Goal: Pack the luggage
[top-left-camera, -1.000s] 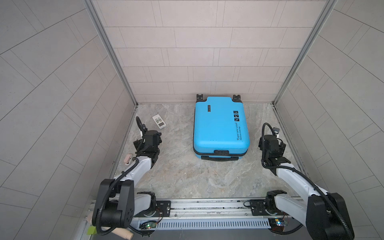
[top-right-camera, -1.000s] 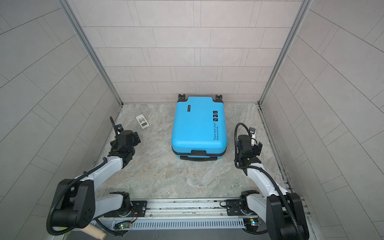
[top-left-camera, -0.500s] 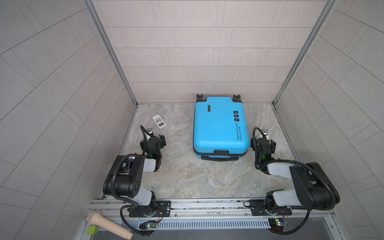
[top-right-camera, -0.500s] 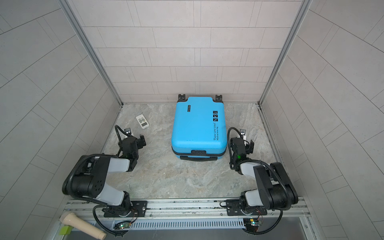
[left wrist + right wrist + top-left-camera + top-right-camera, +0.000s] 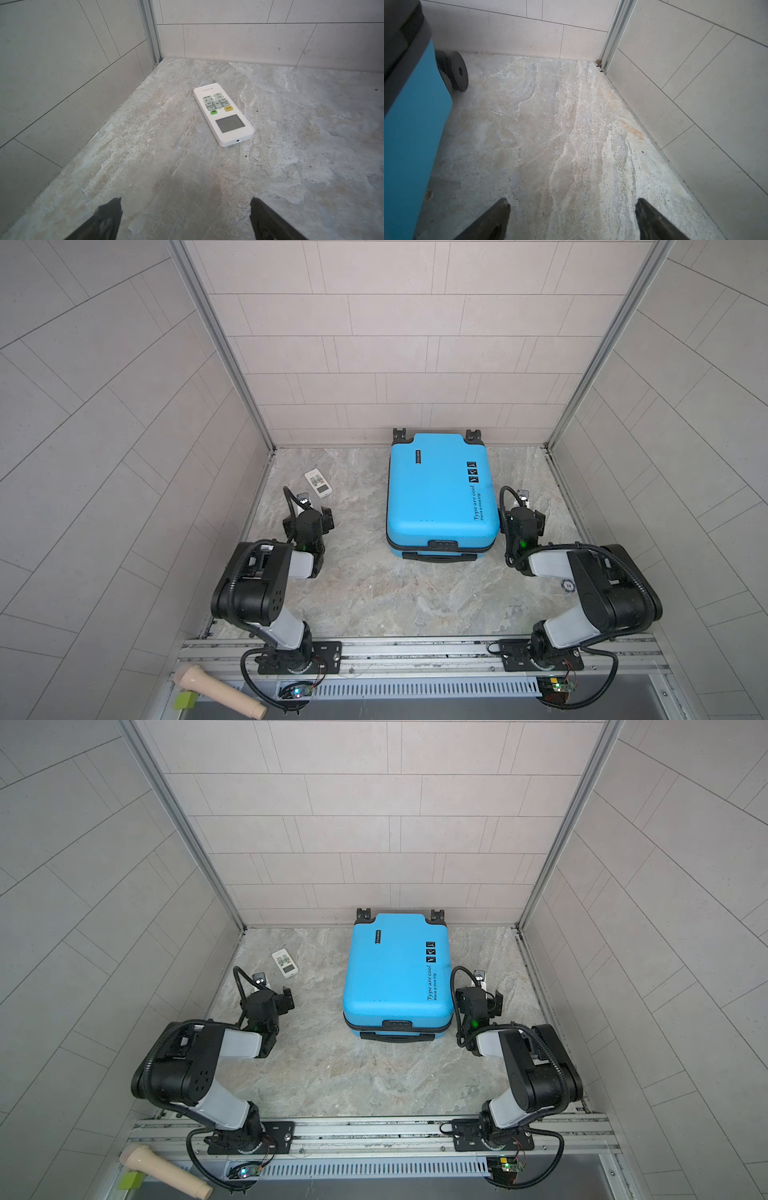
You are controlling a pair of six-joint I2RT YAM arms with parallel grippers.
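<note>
The luggage [image 5: 440,493] [image 5: 397,969] is a bright-blue suitcase, lying flat and closed against the back wall in both top views, its black handle toward the front. My left gripper [image 5: 308,517] [image 5: 270,999] [image 5: 186,200] rests low on the floor well to its left, open and holding nothing. It faces a white remote control [image 5: 318,484] [image 5: 223,113]. My right gripper [image 5: 523,518] [image 5: 478,998] [image 5: 572,200] sits just off the suitcase's right side, open and holding nothing. The right wrist view shows that blue side [image 5: 409,124] and a black wheel [image 5: 458,71].
Tiled walls close in the marble floor [image 5: 395,593] on three sides. A small round token [image 5: 568,584] lies under the right arm. At the front left, off the floor, lie a pale wooden handle [image 5: 216,689] and a green block [image 5: 185,700].
Both arms have moved their elbows forward and down, while the grippers stay low beside the suitcase. The pale wooden handle has come into fuller view at the front left.
</note>
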